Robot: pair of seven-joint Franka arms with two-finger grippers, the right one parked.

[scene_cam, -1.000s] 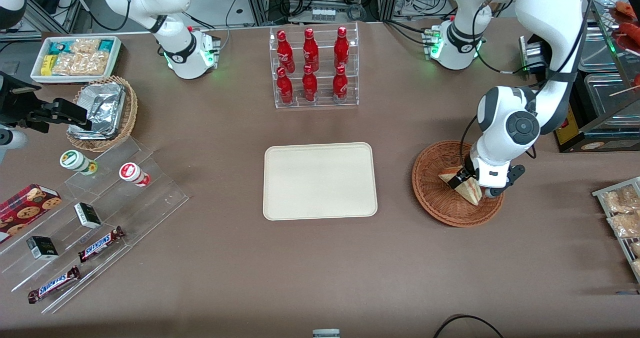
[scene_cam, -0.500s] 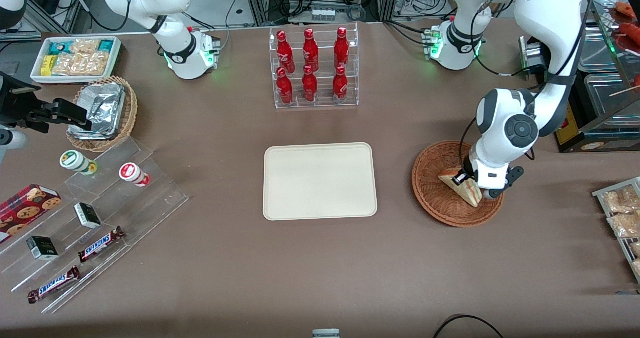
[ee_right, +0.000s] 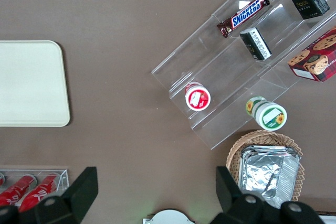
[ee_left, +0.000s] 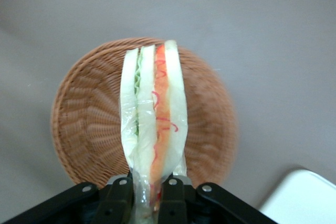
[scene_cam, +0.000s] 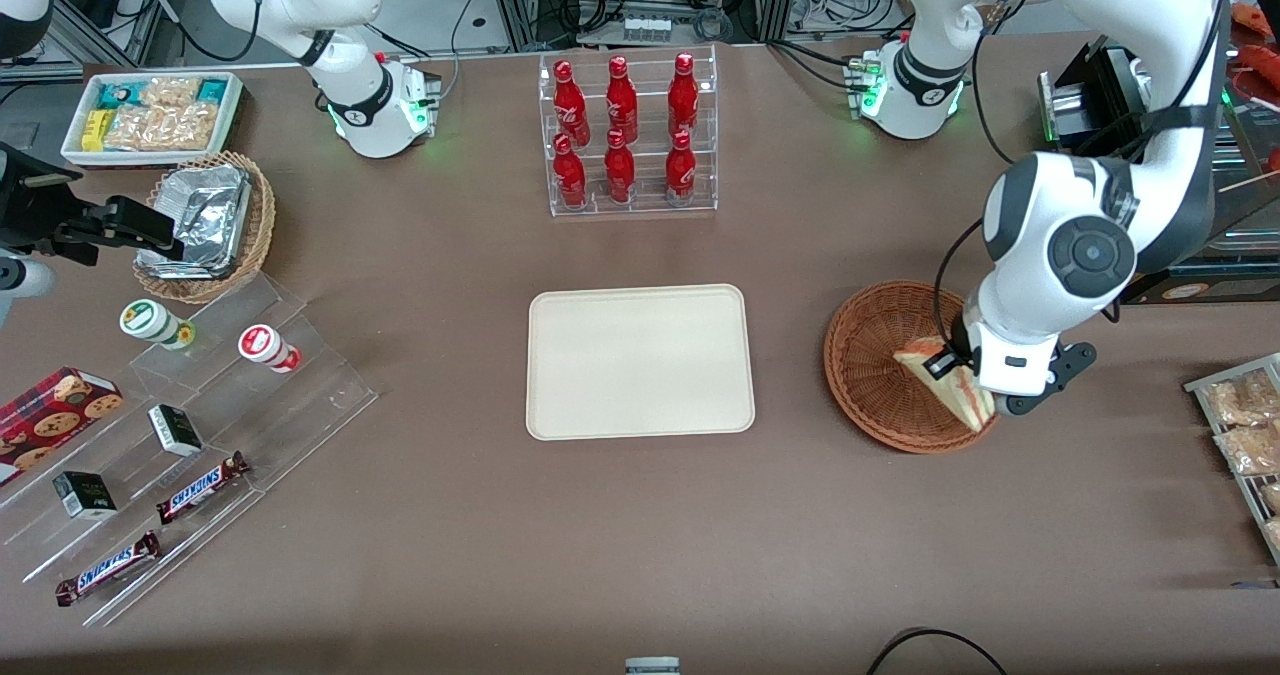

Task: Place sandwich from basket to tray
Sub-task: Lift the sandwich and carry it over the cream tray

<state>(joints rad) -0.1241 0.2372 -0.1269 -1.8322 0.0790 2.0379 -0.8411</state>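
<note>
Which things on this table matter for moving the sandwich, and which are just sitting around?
Part of the job:
sandwich, gripped in the gripper, lifted above the basket
basket
tray, nothing on it

Just lying about:
red bottles
Snickers bars
foil containers
cookie box

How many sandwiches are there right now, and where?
1. The only sandwich is clamped in the gripper, lifted above the basket, jaws shut on its wrapped end. The basket shows none left, and the tray holds none.
</note>
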